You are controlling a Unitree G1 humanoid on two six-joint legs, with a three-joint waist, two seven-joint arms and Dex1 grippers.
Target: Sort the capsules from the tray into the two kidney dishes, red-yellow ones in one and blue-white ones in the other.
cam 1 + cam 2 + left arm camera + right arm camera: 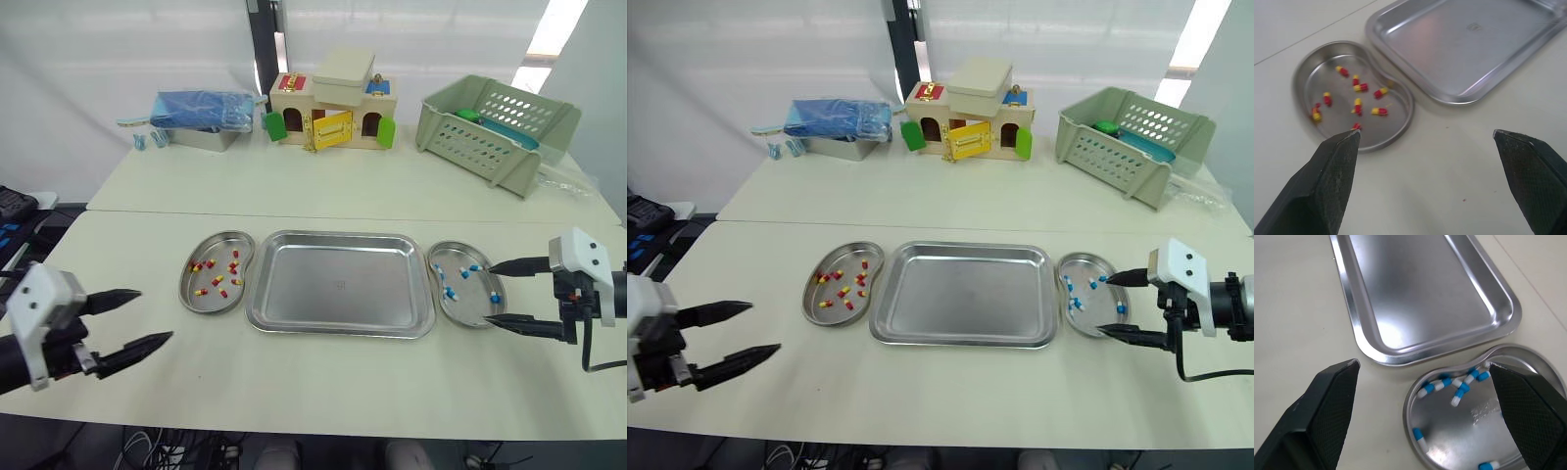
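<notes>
Capsules (217,281), small glossy red-yellow ones in the steel kidney dish (183,284) left of centre, look light and slick, so pinch mid-body; left gripper (156,314) and right gripper (488,292) gape empty.

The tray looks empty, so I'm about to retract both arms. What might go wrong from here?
1. The right gripper hangs open with its tips by the rim of the right kidney dish; a careless swing might tip it and scatter the blue-white capsules.
2. That dish lies close beside the tray, so a nudge could push one against the other.
</notes>
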